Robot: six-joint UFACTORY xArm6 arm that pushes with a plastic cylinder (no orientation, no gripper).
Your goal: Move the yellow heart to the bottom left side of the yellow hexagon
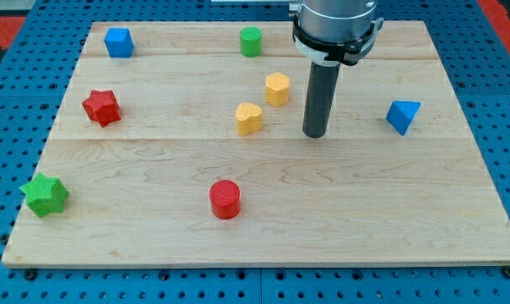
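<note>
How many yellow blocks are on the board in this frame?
2: the yellow hexagon near the centre top, and the yellow heart just below-left of it. None appear hidden.

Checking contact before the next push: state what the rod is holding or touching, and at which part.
Nothing is held or touched. My tip rests on the bare board, right of the yellow heart and below-right of the yellow hexagon, a clear gap separating it from both.

My tip (pixel 315 135) stood on the table (pixel 365 211), at about four o'clock from the yellow hexagon (pixel 277 89) and three o'clock from the yellow heart (pixel 248 119), touching neither. The heart lay just beside the hexagon, at its seven o'clock. A blue triangular block (pixel 403 116) sat well off at my tip's three o'clock.
</note>
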